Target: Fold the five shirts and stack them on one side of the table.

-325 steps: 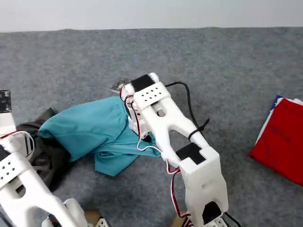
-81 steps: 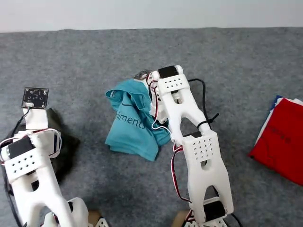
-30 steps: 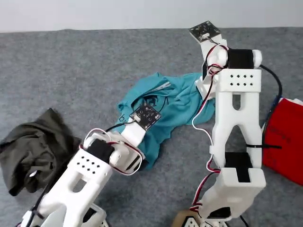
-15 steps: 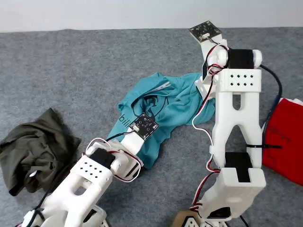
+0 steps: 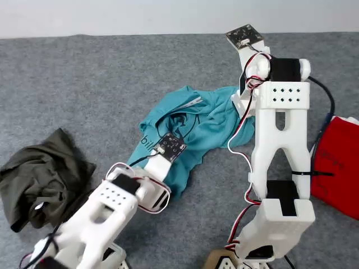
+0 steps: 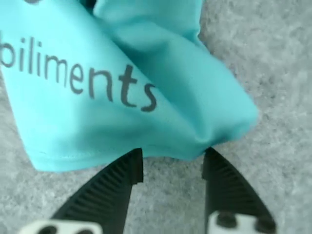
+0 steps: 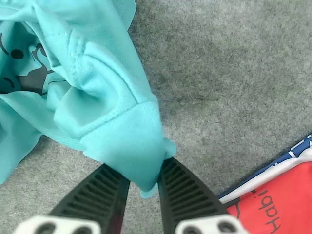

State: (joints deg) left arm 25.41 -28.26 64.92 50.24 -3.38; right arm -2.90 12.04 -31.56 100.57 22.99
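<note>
Teal shirt point(image 5: 196, 126) lies crumpled in the middle of the grey table point(image 5: 84, 73), and you can see a line of dark lettering across it just beyond your left gripper point(image 6: 173, 163), whose jaws stand wide apart at the shirt's hem with nothing pinched. Your right gripper point(image 7: 144, 178) is clamped on a bunched fold at the shirt's other end, near the folded red shirt point(image 7: 273, 214), which carries dark lettering.

This looks like a robotics lab, not a home. The counter point(image 5: 84, 73) is covered in grey felt, with a bare white wall point(image 5: 168, 17) behind it. At the counter's near edge stand a white plastic arm point(image 5: 280, 145) and its twin point(image 5: 106, 213), with red wires point(image 5: 251, 83) and a bare camera board point(image 5: 244, 36) left exposed.
</note>
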